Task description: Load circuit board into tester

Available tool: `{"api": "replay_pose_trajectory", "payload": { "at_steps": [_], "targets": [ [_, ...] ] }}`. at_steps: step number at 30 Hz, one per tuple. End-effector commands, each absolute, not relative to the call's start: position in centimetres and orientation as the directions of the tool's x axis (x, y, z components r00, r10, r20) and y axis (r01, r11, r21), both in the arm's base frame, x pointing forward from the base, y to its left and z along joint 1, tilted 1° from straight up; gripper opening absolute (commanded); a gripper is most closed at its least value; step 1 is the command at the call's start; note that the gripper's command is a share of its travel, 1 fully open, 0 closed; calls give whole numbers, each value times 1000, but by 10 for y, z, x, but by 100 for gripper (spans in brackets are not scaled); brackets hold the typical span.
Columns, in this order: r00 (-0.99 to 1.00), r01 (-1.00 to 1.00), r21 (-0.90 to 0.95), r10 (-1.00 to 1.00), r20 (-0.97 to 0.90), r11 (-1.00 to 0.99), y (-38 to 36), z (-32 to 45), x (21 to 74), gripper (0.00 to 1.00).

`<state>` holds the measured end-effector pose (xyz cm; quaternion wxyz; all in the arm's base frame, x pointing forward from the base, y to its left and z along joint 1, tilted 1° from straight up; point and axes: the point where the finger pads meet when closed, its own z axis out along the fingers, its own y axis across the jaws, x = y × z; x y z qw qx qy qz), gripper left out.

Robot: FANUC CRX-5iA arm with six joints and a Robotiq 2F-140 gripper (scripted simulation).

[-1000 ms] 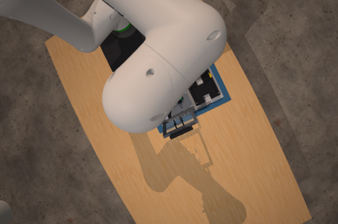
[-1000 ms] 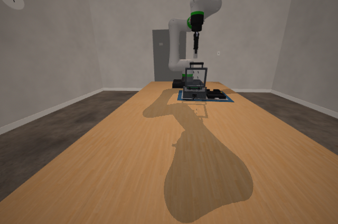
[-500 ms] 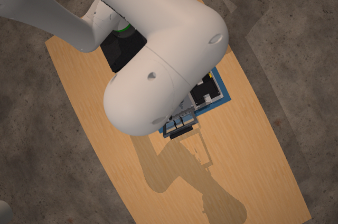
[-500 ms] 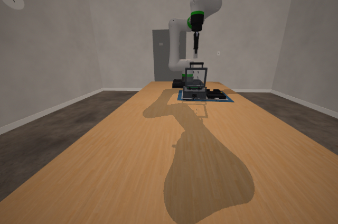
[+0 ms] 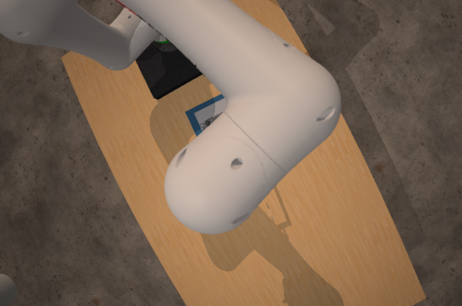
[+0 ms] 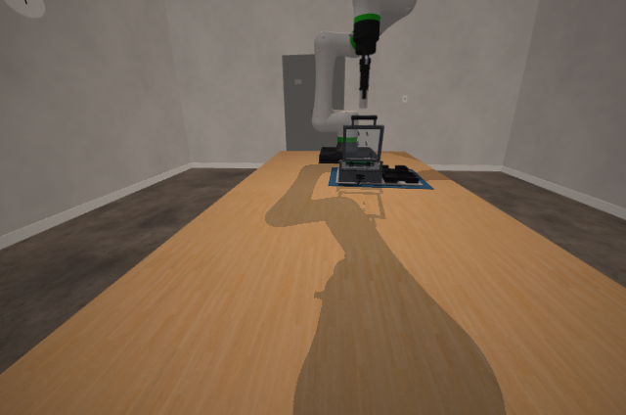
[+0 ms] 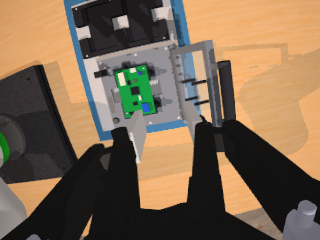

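Note:
The green circuit board (image 7: 135, 91) lies face up in the tester (image 7: 170, 109) (image 6: 348, 175). Its white connector end is toward the black latch hook (image 7: 101, 73). Whether both pins are through its holes cannot be told. The lid (image 7: 216, 92) (image 6: 345, 145) stands open, roughly upright, with its black handle (image 7: 227, 90) (image 6: 364, 117) at the free edge. My gripper (image 7: 164, 117) (image 6: 363, 99) is partly open with nothing between its fingers, pointing down above the lid's height. The arm hides the gripper and most of the tester in the top view.
The black tray (image 7: 145, 44) (image 6: 399, 175) lies beside the tester, with no board visible in its pockets. Both are on a blue mat (image 7: 106, 135) (image 5: 190, 117). The robot's black base plate (image 7: 30, 95) (image 5: 179, 67) stands on the tester's hook side, away from the lid.

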<state>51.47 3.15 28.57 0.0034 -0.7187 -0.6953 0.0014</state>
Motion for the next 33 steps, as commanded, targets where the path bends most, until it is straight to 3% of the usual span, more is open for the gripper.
{"api": "replay_pose_trajectory", "payload": {
  "at_steps": [1, 15, 33],
  "targets": [
    [33, 999, -8, 999, 3, -33, 31, 286, 524, 30],
    [33, 999, -8, 999, 3, -33, 29, 286, 589, 30],
    [33, 999, -8, 999, 3, -33, 29, 285, 596, 30]
  ]
}}
